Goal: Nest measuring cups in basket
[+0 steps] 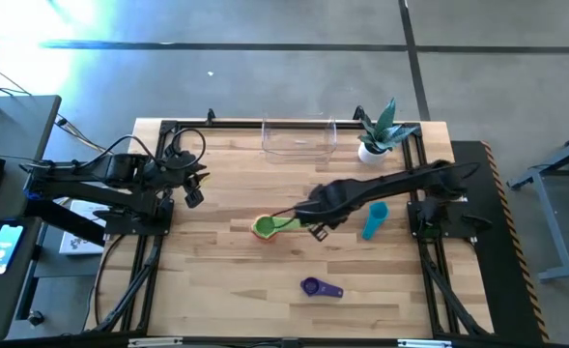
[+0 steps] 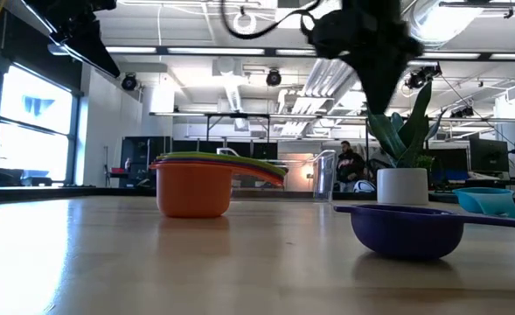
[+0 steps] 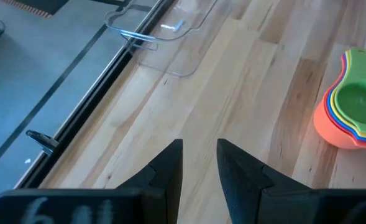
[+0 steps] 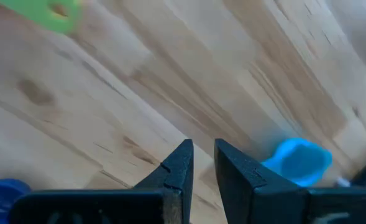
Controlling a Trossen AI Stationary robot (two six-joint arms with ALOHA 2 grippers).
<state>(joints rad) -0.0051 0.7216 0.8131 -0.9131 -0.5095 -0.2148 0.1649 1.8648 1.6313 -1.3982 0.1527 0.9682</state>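
Observation:
A nest of several measuring cups, orange outermost and green on top [image 1: 269, 227] [image 3: 355, 109] [image 2: 194, 185], stands on its base mid-table. A light blue cup [image 1: 374, 220] [image 4: 299, 162] and a purple cup [image 1: 318, 287] [image 2: 406, 229] sit alone on the wood. The clear basket [image 1: 298, 140] [image 3: 164, 34] stands at the far edge. My right gripper [image 1: 315, 228] [image 4: 203, 157] hovers above the table just right of the nest, between it and the light blue cup, slightly open and holding nothing. My left gripper [image 1: 195, 196] [image 3: 199, 155] waits slightly open at the left side.
A white pot with a green plant [image 1: 376, 145] [image 2: 401, 185] stands right of the basket at the far edge. Black frame rails [image 1: 149, 232] run along the table's sides. Bare wood lies between the nest and the basket.

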